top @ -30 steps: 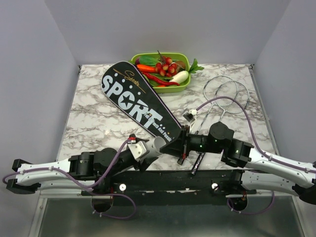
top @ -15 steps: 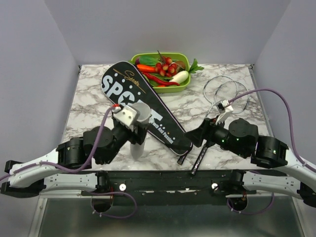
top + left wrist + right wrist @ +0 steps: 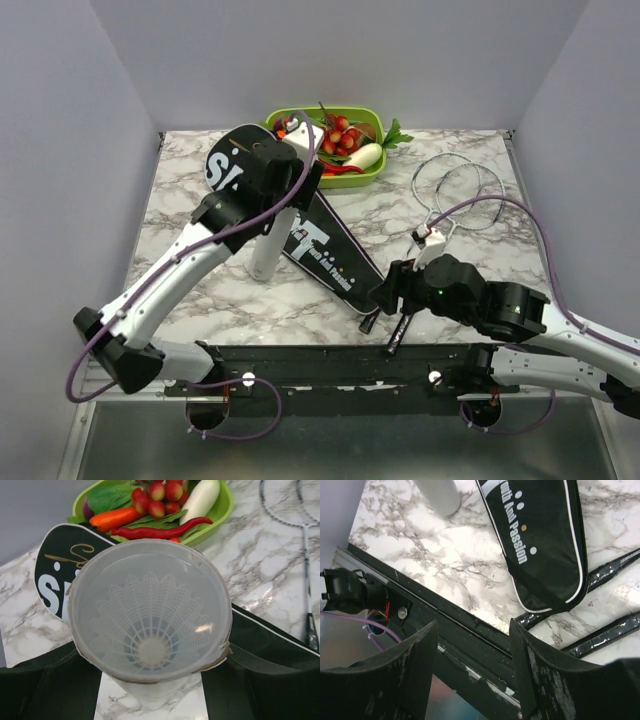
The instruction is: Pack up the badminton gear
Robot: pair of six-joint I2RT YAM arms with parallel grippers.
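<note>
left end effector [image 3: 152,682] clamps shuttlecock tube [image 3: 150,610]; right end effector [image 3: 472,645] gapes near bag [image 3: 540,535].

From above, your left arm [image 3: 250,195] covers most of the lettering on the bag [image 3: 335,255] (only an S, part of a P, a T and the small print show), and your right arm [image 3: 480,305] lies across the shafts of the rackets [image 3: 455,190]. In the left wrist view the shuttlecock [image 3: 150,647] is hazy through the tube [image 3: 95,570], and the fingers [image 3: 45,690] of the left gripper [image 3: 150,695] are dark blurs cut by the bottom edge. The right wrist view crops the bag at its top edge.
</note>
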